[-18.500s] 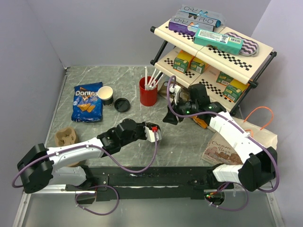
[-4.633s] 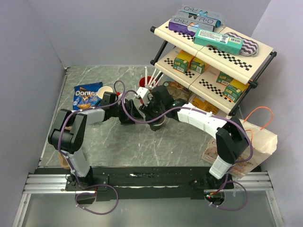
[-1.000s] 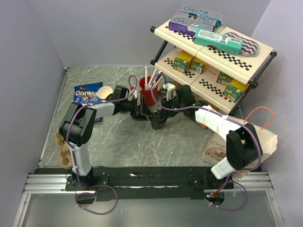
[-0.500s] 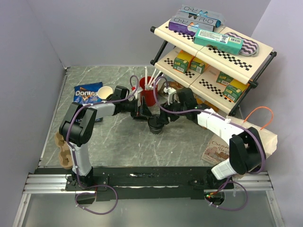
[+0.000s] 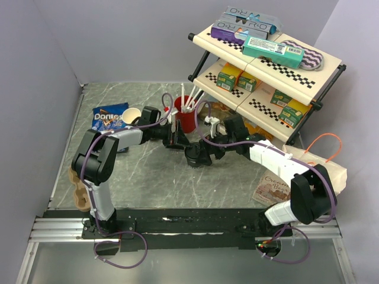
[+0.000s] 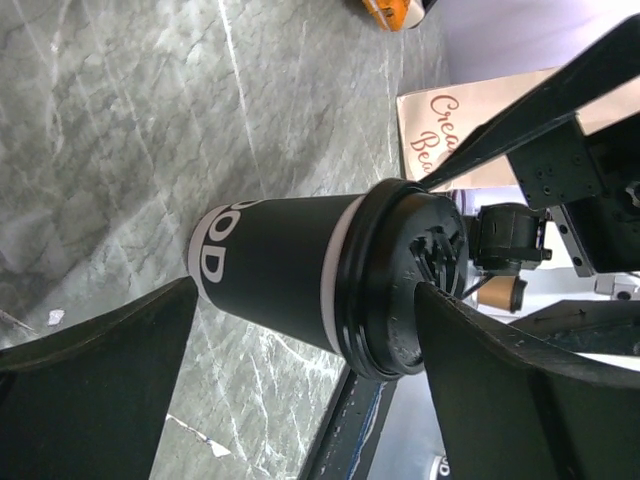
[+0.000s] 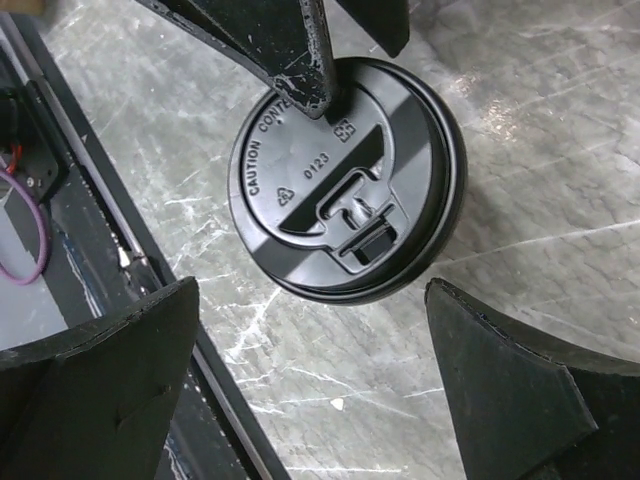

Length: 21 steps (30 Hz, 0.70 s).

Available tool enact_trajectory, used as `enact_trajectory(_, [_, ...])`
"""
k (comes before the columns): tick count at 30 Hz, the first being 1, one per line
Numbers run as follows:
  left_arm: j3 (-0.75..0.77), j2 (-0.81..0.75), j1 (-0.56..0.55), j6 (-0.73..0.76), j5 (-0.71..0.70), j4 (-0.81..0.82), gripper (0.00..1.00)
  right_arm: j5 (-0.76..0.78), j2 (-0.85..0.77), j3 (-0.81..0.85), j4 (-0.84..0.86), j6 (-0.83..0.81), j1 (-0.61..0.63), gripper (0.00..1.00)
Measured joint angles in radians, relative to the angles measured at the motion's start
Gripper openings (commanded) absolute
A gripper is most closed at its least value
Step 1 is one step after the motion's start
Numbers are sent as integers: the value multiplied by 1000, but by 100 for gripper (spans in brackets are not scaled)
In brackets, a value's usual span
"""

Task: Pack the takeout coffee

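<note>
Black-lidded, the takeout coffee [image 5: 193, 157] stood upright on the grey marble table [image 5: 148, 177], between the left gripper [image 5: 177, 142] and right gripper [image 5: 207, 154]. By the left wrist we saw wide-spread jaws, coffee just ahead — contact unclear. By the right wrist, jaws released above the lid [image 7: 345, 180].

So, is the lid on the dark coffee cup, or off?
On. From above, the black lid covers the whole top; from the side, it sits around the rim of the coffee cup.
</note>
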Motion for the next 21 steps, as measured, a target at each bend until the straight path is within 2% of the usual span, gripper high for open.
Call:
enact_trajectory(10, [0, -19, -8, 20, 6, -15, 94, -60, 10, 1, 11, 56, -24, 98])
enact_trajectory(21, [-13, -19, -28, 42, -3, -41, 92, -145, 79, 1, 40, 179, -84, 92])
